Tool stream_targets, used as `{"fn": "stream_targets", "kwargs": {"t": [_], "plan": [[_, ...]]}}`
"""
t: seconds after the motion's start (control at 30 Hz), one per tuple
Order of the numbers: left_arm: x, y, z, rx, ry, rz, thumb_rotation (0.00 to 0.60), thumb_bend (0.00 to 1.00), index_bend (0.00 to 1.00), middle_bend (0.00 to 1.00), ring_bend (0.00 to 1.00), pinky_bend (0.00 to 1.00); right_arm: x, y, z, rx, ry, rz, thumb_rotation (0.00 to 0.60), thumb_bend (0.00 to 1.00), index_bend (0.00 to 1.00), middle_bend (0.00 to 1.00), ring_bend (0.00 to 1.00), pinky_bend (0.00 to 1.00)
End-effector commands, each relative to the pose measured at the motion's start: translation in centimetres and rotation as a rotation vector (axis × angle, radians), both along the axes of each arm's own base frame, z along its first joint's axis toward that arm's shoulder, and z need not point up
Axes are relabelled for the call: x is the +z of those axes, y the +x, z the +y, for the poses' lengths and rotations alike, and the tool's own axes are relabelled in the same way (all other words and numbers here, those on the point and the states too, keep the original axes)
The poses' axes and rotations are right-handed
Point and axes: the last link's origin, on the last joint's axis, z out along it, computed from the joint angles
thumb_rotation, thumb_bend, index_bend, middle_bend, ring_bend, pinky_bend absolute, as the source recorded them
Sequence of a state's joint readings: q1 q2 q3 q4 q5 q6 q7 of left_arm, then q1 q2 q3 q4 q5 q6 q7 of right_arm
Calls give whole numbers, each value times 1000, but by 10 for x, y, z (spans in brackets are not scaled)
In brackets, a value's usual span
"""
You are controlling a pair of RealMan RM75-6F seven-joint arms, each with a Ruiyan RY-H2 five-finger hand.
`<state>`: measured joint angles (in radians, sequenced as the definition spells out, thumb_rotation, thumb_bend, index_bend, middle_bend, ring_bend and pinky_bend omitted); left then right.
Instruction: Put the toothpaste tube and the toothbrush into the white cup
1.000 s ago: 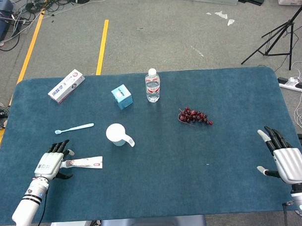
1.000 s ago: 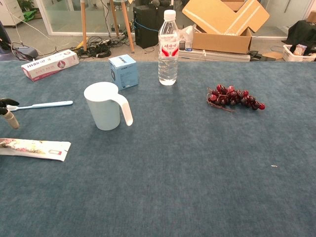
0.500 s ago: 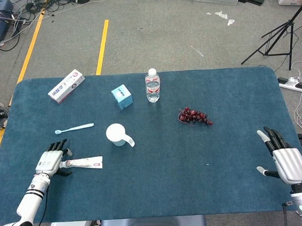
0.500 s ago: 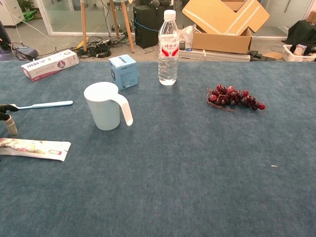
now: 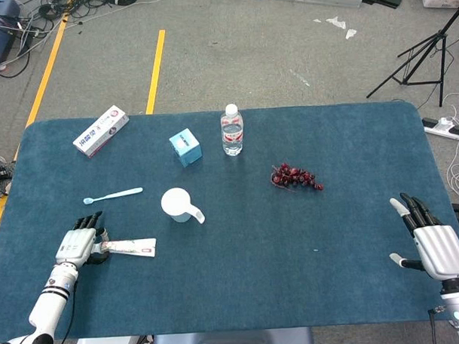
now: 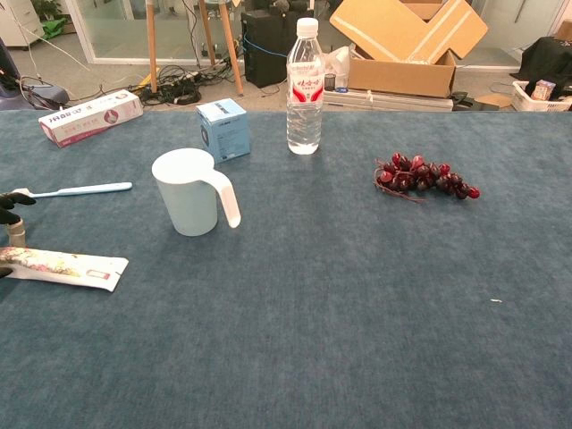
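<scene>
The toothpaste tube [image 5: 129, 248] lies flat, left of the white cup [image 5: 176, 203]. The left hand [image 5: 79, 244] sits at its cap end; I cannot tell if it grips. It should pinch firmly, then lift. The right hand [image 5: 432, 243] rests open, far right of the cup.

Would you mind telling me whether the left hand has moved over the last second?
Yes. The left hand has come down toward the table top, closing onto the cap end of the toothpaste tube, about as far from the toothbrush as before.
</scene>
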<state>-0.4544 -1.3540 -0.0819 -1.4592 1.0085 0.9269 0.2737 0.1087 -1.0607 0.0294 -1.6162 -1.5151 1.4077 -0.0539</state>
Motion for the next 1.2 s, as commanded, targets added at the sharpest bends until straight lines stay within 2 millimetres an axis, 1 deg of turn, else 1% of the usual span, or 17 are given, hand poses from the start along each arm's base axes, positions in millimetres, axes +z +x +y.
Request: {"fn": "stream_targets", "kwargs": {"t": [0.03,0.27,0.37,0.5,0.83,1.1,1.2], "plan": [[-1,-1,0,4,1,-2,600,352,480,0,0,44,0,0,0,-1,1,0,600,0,23,12,43,390],[2,0,1,-9,23,-17,600,432,574,0,0,55,0,0,0,-3,1,-1,600,0,29,13,43,390],[6,4,0,-28,42,-32,600,457,616,1,0,63,0,0,0,-3,1,-1,600,0,30,14,43,390],[13,11,-2,-61,55,-47,600,473,642,7,0,66,0,0,0,-2,1,-2,600,0,30,14,43,390],[40,43,-6,-160,55,-107,600,473,681,12,0,67,0,1,1,2,3,-2,600,0,31,14,44,390],[52,66,-4,-212,60,-151,600,473,712,18,0,71,2,1,2,5,-5,-5,600,0,31,14,43,390],[59,78,-1,-234,76,-185,600,473,721,24,1,76,4,1,2,6,-9,-8,600,0,31,14,43,390]]}}
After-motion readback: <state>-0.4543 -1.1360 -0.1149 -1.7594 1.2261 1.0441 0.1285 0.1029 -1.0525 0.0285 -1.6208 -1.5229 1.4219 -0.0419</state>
